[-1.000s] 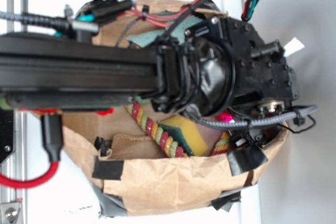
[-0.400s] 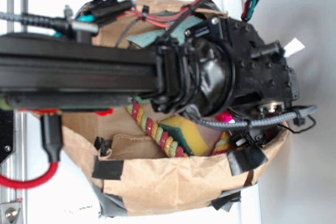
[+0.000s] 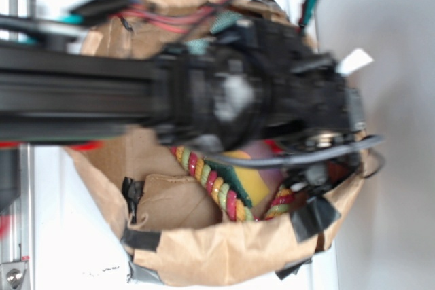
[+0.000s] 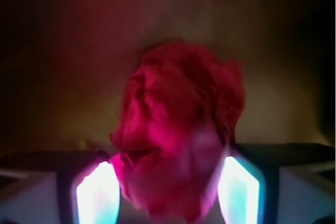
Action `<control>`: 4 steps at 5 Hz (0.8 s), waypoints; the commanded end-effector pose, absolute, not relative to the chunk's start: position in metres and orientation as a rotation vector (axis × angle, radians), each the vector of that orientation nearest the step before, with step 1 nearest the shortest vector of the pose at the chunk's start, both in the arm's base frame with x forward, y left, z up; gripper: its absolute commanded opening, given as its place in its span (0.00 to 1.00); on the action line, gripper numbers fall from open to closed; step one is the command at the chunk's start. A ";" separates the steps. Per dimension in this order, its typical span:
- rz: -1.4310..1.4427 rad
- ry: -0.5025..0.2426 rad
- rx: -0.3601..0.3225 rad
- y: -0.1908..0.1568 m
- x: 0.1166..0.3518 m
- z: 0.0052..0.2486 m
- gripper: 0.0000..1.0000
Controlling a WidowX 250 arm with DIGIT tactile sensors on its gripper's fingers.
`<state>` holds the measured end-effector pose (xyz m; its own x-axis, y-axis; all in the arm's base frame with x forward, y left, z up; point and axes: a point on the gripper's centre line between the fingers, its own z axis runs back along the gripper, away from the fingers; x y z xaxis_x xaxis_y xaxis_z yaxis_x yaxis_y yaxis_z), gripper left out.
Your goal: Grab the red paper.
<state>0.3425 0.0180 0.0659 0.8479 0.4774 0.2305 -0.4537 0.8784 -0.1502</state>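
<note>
Because the task is grabbing it, the tool [image 4: 168,190] is squeezing the red paper [image 4: 178,145] between both fingers [image 4: 94,192].

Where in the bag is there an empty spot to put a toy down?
The bare brown floor of the bag at its left, between the rope and the bag's left wall, looks free. The right is crowded: rope, sponge and arm.
</note>
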 end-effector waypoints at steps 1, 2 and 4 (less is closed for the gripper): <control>0.419 -0.370 -0.182 0.015 0.325 0.136 0.00; 0.409 -0.365 -0.201 0.014 0.317 0.164 0.00; 0.349 -0.266 -0.086 0.019 0.296 0.184 0.00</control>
<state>0.2900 0.0151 0.1587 0.9192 0.3587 0.1627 -0.3432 0.9321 -0.1162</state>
